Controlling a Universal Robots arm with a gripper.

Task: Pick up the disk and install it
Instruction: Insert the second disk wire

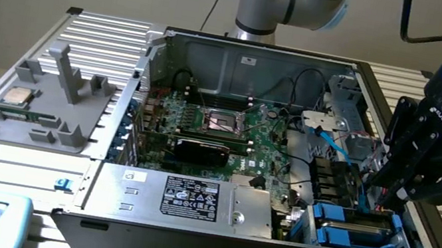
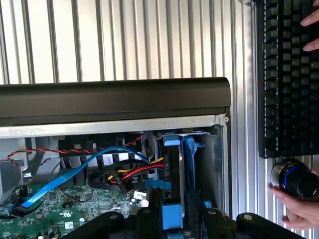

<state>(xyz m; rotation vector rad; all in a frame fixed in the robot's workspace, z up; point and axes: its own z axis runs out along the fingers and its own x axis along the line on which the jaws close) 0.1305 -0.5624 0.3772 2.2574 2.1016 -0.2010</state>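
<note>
The disk (image 2: 172, 169) stands on edge in the drive bay at the corner of the open computer case, its bright blue carrier (image 2: 172, 142) showing at the end. My gripper (image 2: 169, 219) is directly over it with a black finger (image 2: 147, 221) close on each side of the blue frame, not yet shut on it. In the exterior view my gripper (image 1: 388, 200) reaches down into the case's near corner on the exterior view's right, just above the blue carriers (image 1: 351, 230) in the bay. The part of the disk under my gripper is hidden there by the fingers.
Red, yellow and blue cables (image 2: 124, 172) run beside the bay over the motherboard (image 1: 229, 132). The silver power supply (image 1: 181, 198) sits along the front. A grey fixture with a CPU chip (image 1: 18, 97) lies outside the case. A person's hand (image 2: 299, 204) holds a knob by a black keyboard (image 2: 289, 74).
</note>
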